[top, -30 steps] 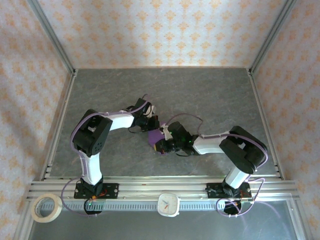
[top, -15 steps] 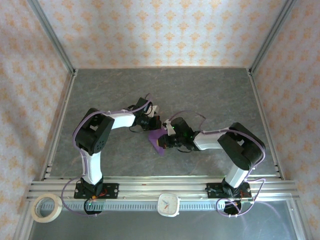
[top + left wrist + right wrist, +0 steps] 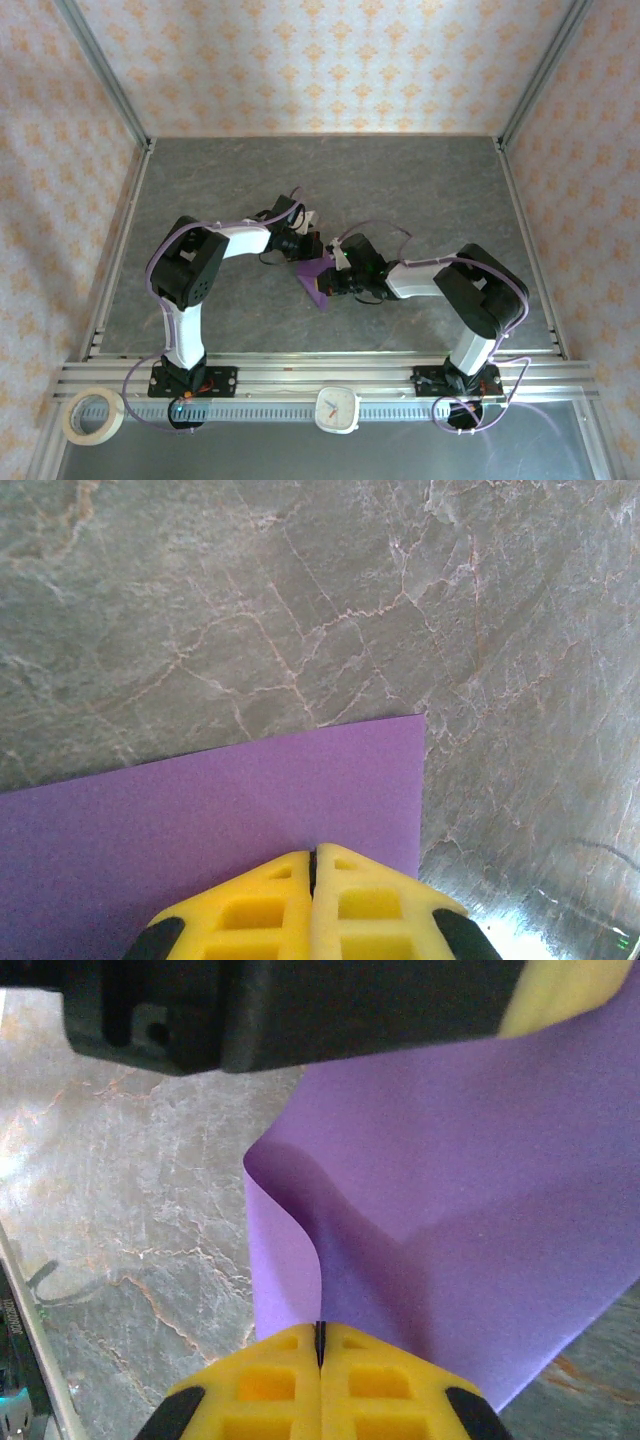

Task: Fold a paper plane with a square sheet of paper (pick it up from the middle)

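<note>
The purple sheet of paper (image 3: pixel 318 288) is being held at the middle of the table (image 3: pixel 420 180) between both arms. One corner is pointing toward the near edge, and the arms are hiding its long axis. The left claw (image 3: pixel 313 858) is pressing on top of the flat sheet, jaws together. The right claw (image 3: pixel 320 1332) is clamping an edge, where the sheet is buckling into a curl.

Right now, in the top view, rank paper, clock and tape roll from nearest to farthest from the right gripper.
1. paper, held by the right gripper, table centre.
2. clock, front rail.
3. tape roll, front left corner.
</note>
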### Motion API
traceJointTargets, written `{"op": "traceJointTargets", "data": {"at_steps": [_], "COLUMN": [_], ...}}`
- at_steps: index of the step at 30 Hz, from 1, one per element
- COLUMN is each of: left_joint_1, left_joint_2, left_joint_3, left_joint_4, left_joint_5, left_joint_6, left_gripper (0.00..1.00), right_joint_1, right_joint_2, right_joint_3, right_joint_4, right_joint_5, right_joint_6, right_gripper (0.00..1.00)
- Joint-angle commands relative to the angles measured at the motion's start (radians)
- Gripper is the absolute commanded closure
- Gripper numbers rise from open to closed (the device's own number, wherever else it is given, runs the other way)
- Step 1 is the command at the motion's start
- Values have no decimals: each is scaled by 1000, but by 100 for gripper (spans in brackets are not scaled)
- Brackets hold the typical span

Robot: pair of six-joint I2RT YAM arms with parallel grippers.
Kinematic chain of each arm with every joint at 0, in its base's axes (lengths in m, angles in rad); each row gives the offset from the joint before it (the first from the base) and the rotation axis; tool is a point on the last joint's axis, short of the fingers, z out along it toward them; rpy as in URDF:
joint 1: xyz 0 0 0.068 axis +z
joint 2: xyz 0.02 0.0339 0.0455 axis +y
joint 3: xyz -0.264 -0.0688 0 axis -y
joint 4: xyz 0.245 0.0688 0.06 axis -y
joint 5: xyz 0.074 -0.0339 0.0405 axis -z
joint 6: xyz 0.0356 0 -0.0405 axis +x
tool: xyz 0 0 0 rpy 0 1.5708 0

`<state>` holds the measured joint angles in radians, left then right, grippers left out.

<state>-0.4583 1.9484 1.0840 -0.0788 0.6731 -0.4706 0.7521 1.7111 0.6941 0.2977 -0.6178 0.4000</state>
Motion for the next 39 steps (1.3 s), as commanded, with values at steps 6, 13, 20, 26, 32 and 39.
{"op": "traceJointTargets", "data": {"at_steps": [6,13,20,26,32,39], "left_joint_1": [-12,-12,-11,-12,-11,-12], "left_joint_2": [40,41,41,38,36,37], "left_joint_3": [-30,-32,-31,-34,-39,-37], "left_joint_4": [-65,-61,-62,-61,-59,-59], "left_joint_5": [-69,-69,-69,-70,-73,-71], "left_joint_6": [-3,-6,-7,-7,-10,-11], "left_gripper": [97,97,97,97,97,97], "right_joint_1": [-12,-17,-17,-17,-17,-17], "right_joint_2": [-7,-10,-15,-7,-27,-21], "right_joint_3": [28,33,33,47,50,54], "right_joint_4": [-40,-69,-72,-90,-116,-135], "right_joint_5": [90,96,103,100,91,98], "right_joint_6": [1,-8,-10,-13,-16,-20], "right_gripper": [98,97,97,98,98,98]}}
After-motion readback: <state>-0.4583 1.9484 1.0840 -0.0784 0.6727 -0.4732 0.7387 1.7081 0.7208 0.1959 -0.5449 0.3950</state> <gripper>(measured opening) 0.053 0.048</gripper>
